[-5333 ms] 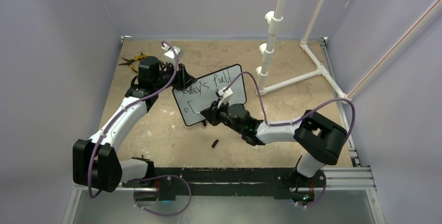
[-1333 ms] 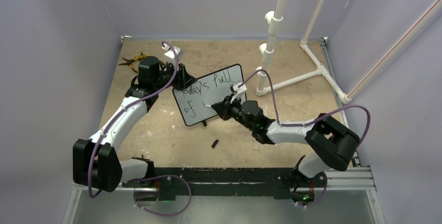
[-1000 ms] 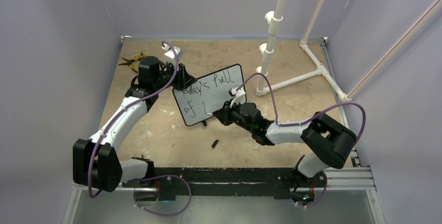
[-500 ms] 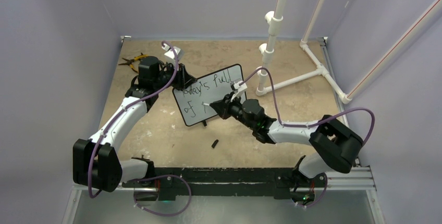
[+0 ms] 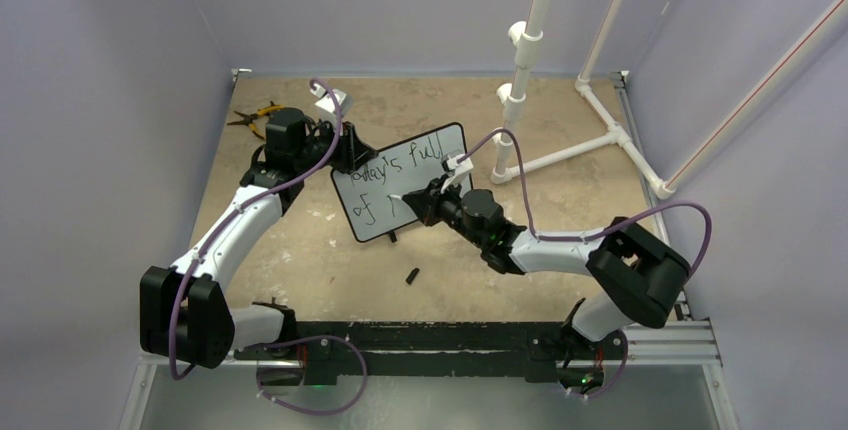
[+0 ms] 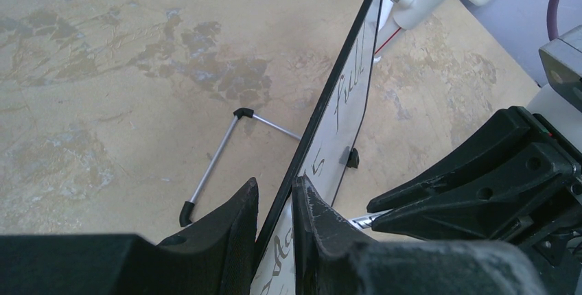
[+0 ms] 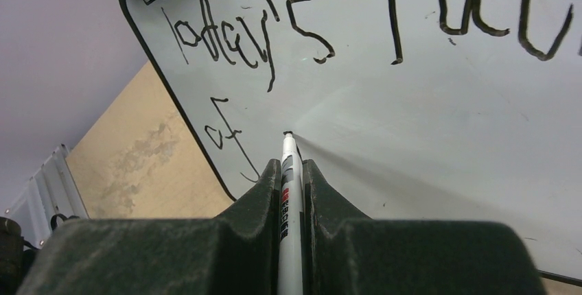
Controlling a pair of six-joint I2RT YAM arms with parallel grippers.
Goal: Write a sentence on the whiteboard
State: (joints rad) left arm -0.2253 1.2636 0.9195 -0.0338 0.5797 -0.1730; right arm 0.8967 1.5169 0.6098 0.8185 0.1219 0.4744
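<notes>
we are seeing 'of' now complete on line two of the sentence (image 7: 233, 38), unfinished five seconds back. right gripper (image 7: 289, 168) is clamping the marker (image 7: 289, 233), tip touching just right of it, so we judge the next word is starting. left gripper (image 6: 274, 186) is pinching the whiteboard (image 7: 425, 144) edge, propped tilted mid-table

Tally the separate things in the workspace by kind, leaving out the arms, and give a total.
whiteboard: 1
marker: 1
yellow-handled pliers: 1
small black piece on the table: 1
white pipe frame: 1
Total: 5
</notes>
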